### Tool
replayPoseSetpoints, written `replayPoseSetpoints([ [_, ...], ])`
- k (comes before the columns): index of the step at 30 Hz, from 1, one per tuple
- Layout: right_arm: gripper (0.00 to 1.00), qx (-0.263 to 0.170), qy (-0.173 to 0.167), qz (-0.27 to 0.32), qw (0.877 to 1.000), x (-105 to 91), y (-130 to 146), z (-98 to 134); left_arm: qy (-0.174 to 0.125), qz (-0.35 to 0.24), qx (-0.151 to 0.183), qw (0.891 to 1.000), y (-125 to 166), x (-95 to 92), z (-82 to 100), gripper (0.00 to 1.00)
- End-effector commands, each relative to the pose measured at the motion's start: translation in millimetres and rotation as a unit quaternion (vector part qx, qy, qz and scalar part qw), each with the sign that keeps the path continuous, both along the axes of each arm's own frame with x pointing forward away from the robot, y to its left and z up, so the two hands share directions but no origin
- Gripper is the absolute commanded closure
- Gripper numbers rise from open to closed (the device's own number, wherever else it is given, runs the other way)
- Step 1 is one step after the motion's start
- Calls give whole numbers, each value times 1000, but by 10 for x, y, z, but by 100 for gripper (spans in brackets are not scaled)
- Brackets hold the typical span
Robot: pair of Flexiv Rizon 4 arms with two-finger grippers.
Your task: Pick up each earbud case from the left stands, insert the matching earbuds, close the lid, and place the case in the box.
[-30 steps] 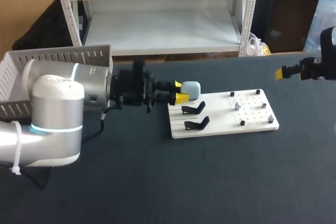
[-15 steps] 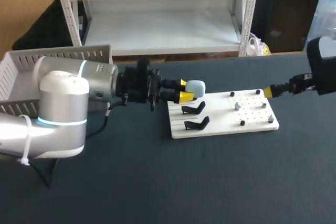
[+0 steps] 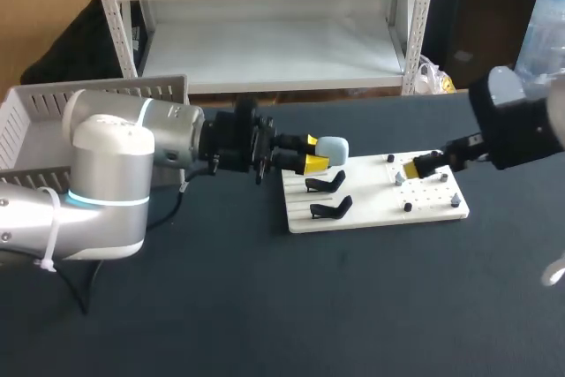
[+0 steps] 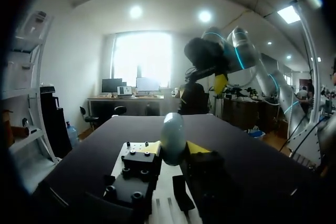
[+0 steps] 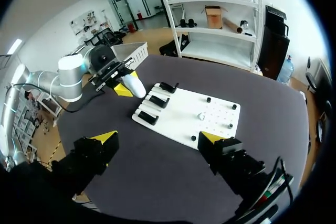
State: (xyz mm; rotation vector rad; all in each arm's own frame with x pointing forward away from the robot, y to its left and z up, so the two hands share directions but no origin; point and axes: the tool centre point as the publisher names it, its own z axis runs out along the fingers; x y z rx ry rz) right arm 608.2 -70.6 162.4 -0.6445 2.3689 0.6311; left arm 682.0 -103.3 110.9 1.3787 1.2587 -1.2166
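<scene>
Your left jaws: clamped on the pale blue earbud case (image 4: 172, 129) from both sides, yellow tips flanking it.
Under your jaws: white stand board (image 4: 161, 195), lying on the dark surface (image 4: 89, 145).
Ahead of you: right arm (image 4: 210, 56), raised above the surface's far end.

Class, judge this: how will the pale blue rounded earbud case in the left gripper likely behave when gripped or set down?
The pale blue rounded earbud case looks smooth and curved, so it may slip in the left gripper. Its egg-like shape probably rolls or tips if set down.
</scene>
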Motion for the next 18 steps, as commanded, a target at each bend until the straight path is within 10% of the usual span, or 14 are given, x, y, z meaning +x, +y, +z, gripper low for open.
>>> replayPoseSetpoints([
  [1,0,-8,2,-4,1000,21,183,-14,0,0,-1,1000,1,0,-3,100],
  [18,0,0,31,14,999,197,660,-96,0,0,-1,1000,1,0,-3,100],
])
